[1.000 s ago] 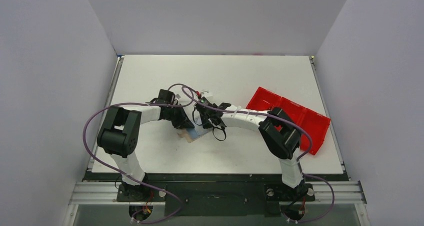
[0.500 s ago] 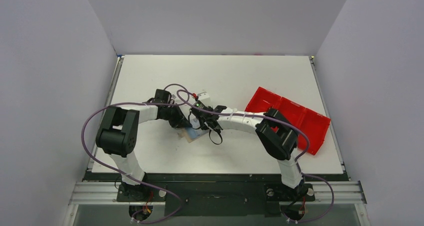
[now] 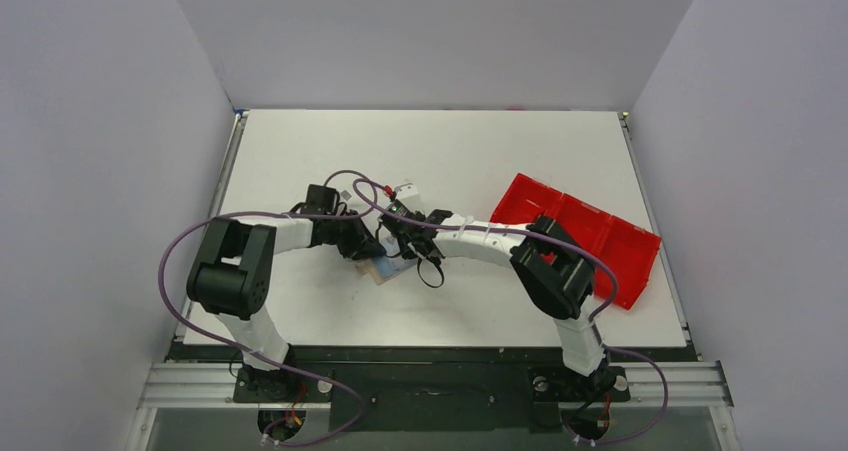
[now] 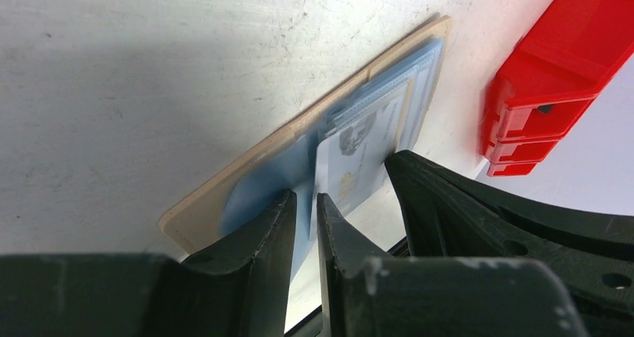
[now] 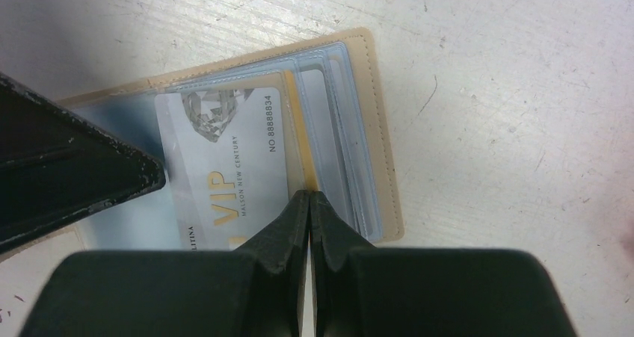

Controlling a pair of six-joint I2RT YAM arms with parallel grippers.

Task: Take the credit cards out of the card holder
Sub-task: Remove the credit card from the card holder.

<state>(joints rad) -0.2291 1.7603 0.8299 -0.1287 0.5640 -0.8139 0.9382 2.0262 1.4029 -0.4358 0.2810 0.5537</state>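
The tan-brown card holder point(image 3: 384, 270) lies open on the table between both grippers. It shows in the left wrist view point(image 4: 202, 214) and the right wrist view point(image 5: 377, 128). A pale grey credit card point(image 5: 224, 158) marked VIP sticks partly out of its clear blue sleeves; it also shows in the left wrist view point(image 4: 359, 158). More cards sit stacked in the sleeves point(image 5: 336, 135). My left gripper point(image 4: 306, 196) is nearly shut, with a blue sleeve flap in the narrow gap. My right gripper point(image 5: 309, 195) is shut, its tips touching the VIP card's right edge.
A red compartment tray point(image 3: 580, 236) lies tilted on the table to the right, behind the right arm; it also shows in the left wrist view point(image 4: 553, 68). Purple cables loop over both arms. The left gripper's finger point(image 5: 75, 172) covers the holder's left half.
My right gripper moved left and closer onto the holder one second ago, then stayed. My left arm shifted slightly left. The holder stays in place.
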